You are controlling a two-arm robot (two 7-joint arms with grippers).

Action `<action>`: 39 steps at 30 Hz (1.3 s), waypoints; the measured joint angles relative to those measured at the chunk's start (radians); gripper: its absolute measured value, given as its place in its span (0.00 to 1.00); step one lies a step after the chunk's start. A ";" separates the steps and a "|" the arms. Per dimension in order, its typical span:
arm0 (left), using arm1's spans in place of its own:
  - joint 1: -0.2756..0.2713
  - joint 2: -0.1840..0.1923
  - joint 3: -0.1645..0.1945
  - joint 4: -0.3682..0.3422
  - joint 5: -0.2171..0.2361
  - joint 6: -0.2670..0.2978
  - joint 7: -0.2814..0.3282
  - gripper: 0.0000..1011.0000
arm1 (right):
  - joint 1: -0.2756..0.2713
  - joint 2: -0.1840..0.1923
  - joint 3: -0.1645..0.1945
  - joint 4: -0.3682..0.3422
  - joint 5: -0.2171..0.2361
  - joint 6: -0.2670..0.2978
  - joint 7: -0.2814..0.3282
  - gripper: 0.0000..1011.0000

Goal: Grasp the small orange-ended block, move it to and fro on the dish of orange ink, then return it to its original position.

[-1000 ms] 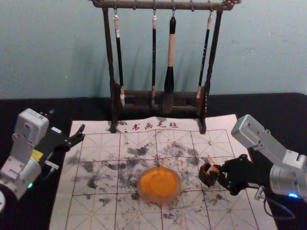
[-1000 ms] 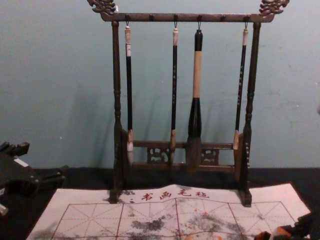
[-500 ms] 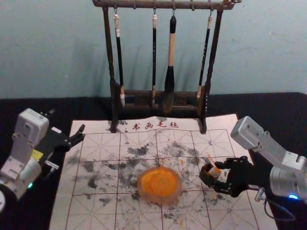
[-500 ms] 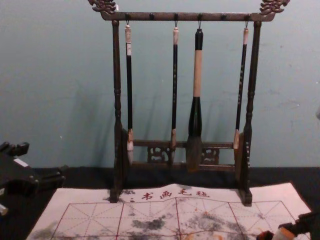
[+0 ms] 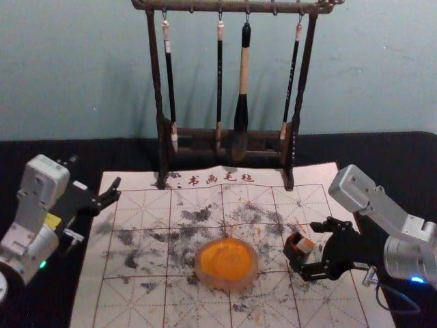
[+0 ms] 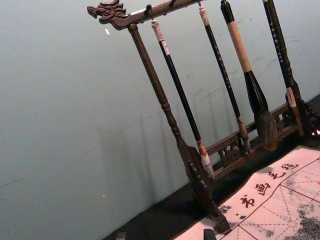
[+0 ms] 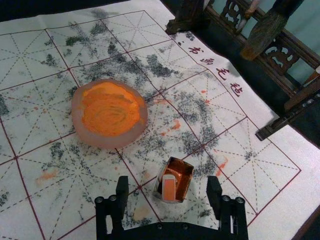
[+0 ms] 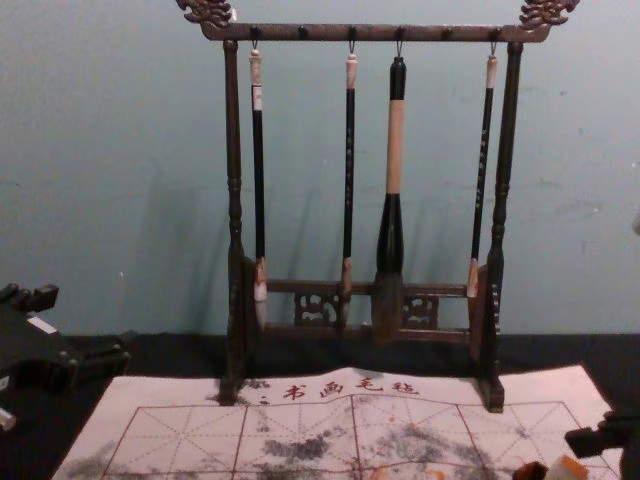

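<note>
Stained mat [image 7: 260, 185], pale orange-ended block [image 7: 169, 188]

Head view: high up, looks forward and down, widest take; mat [image 5: 136, 205], dish [image 5: 227, 283], rack [image 5: 156, 68]. Chest view: lower, near level, faces rack square-on, wall [image 8: 100, 150] behind, far part of mat along bottom. Left wrist view: from left side, rolled, faces rack and wall, catches mat's far edge. Right wrist view: from right side, close in, looks down and left over block [image 7: 169, 190] and dish. All four share rack and mat.
</note>
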 joint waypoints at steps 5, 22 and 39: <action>0.000 0.000 0.000 0.000 0.000 0.000 0.000 0.99 | 0.000 0.000 0.000 0.000 0.000 0.000 0.000 0.99; 0.000 0.000 0.000 0.000 0.000 0.000 0.000 0.99 | -0.034 -0.008 0.051 -0.025 0.018 -0.050 -0.043 0.99; 0.000 0.000 0.000 0.000 0.000 0.000 0.000 0.99 | -0.169 -0.084 0.249 -0.068 0.028 -0.180 -0.275 0.99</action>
